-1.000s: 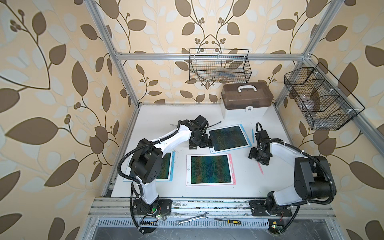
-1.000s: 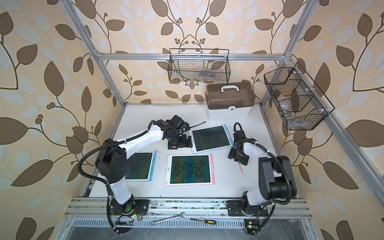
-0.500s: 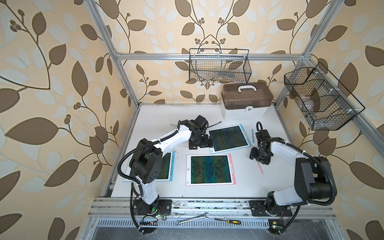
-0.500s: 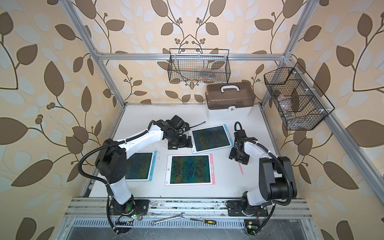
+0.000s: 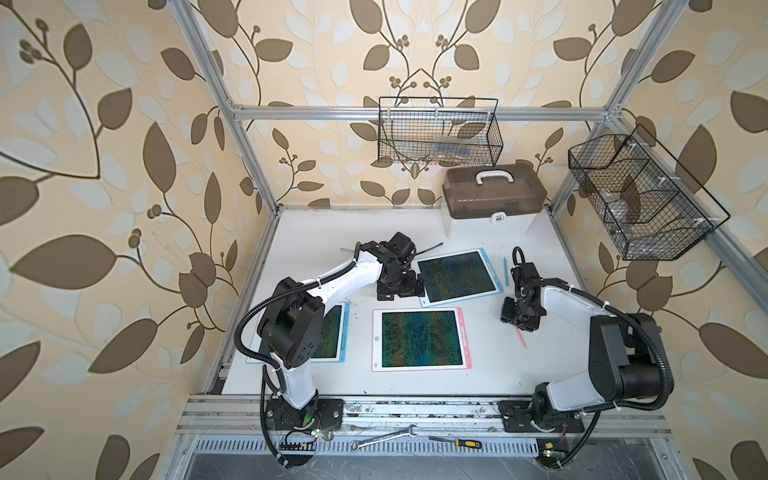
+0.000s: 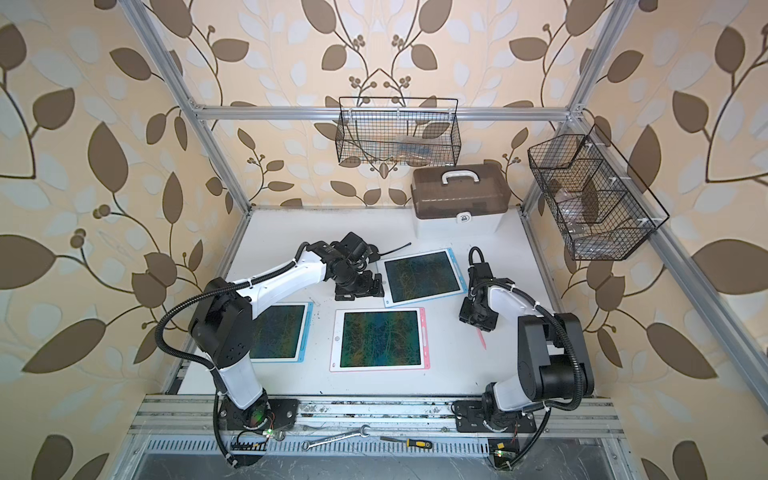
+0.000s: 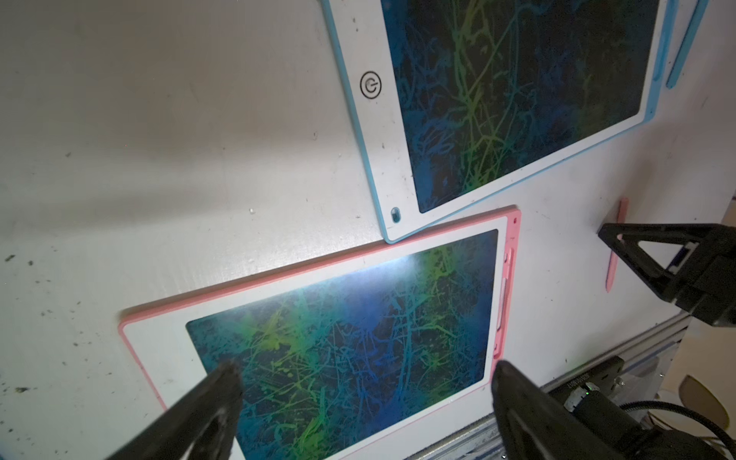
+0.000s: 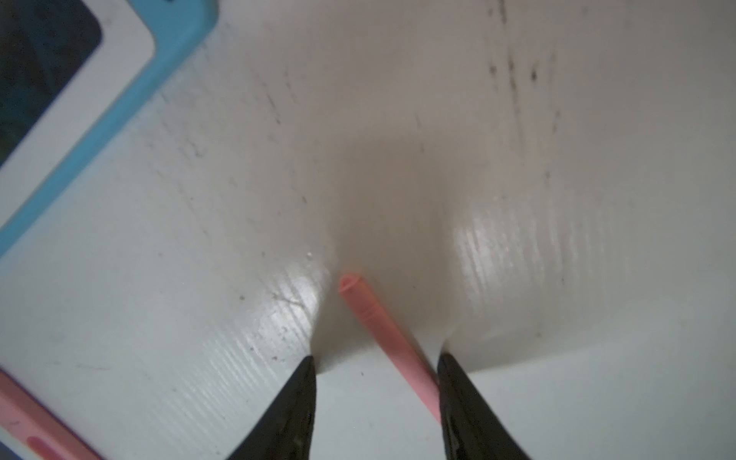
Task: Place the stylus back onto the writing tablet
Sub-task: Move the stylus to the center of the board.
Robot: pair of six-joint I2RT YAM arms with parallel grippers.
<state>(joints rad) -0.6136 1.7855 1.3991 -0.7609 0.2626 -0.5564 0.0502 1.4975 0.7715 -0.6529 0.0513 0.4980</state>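
Observation:
The pink stylus [image 5: 522, 338] [image 6: 482, 339] lies flat on the white table, right of the pink-framed writing tablet [image 5: 420, 339] [image 6: 380, 338]. My right gripper [image 5: 520, 323] [image 6: 478, 321] stands low over the stylus's far end. In the right wrist view its partly open jaws straddle the stylus [image 8: 378, 330]; one fingertip [image 8: 448, 370] touches it and the other stands clear [image 8: 376, 360]. My left gripper [image 5: 399, 291] [image 6: 357, 291] hovers wide open and empty by the far blue tablet's left edge. Its wrist view shows the pink tablet [image 7: 346, 318] and the stylus [image 7: 615, 247].
A blue-framed tablet [image 5: 457, 276] lies behind the pink one, with a blue stylus [image 5: 505, 270] loose at its right. Another blue tablet [image 5: 330, 332] lies partly under the left arm. A brown toolbox [image 5: 494, 199] stands at the back right; wire baskets [image 5: 438, 133] [image 5: 636, 199] hang on the walls.
My right gripper's jaws have narrowed around the pink stylus, and the gripper has shifted slightly sideways over it. The left arm has not moved.

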